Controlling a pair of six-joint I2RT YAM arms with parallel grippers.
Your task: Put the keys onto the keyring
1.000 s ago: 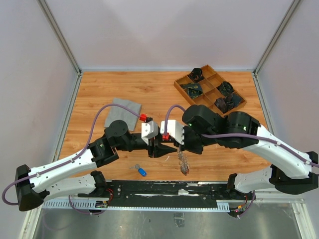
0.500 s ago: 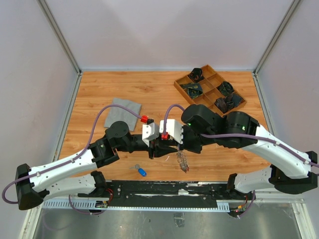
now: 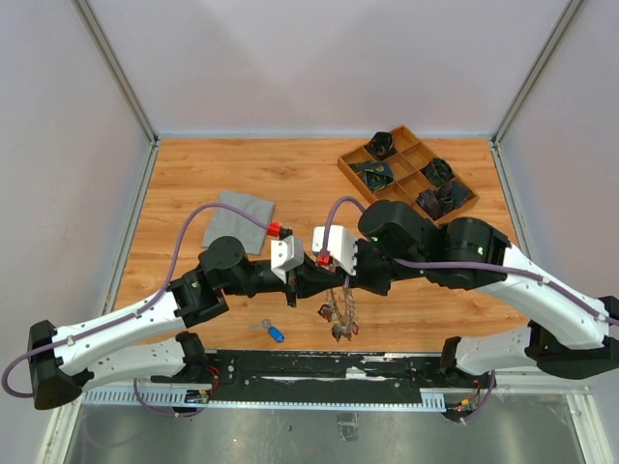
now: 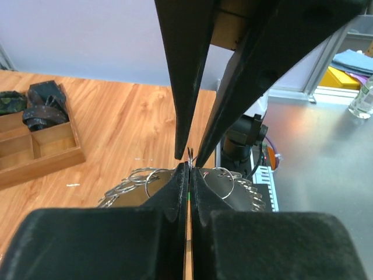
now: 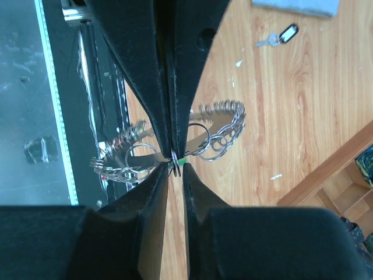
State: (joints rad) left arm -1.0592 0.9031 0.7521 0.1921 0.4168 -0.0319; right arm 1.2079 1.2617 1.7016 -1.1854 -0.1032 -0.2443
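Note:
The keyring [image 3: 338, 314], a thin ring crowded with silver wire coils, hangs above the table between my two grippers. My left gripper [image 3: 317, 280] is shut on the ring's wire, seen clearly in the left wrist view [image 4: 189, 169]. My right gripper [image 3: 335, 280] faces it tip to tip. Its jaws stand narrowly apart around the same wire [image 5: 176, 169]. The coils fan out to both sides of the fingers [image 4: 137, 178] [image 5: 224, 125]. One loose key with a blue tag [image 3: 274, 332] lies on the table below the left arm and another with a black tag shows in the right wrist view [image 5: 280, 36].
A grey cloth square [image 3: 237, 219] lies on the left of the wooden table. A wooden compartment tray [image 3: 406, 174] with dark items stands at the back right. The black base rail [image 3: 309, 365] runs along the near edge.
Both grippers have barely moved. The keyring has swung left and now hangs spread out beneath the meeting fingertips.

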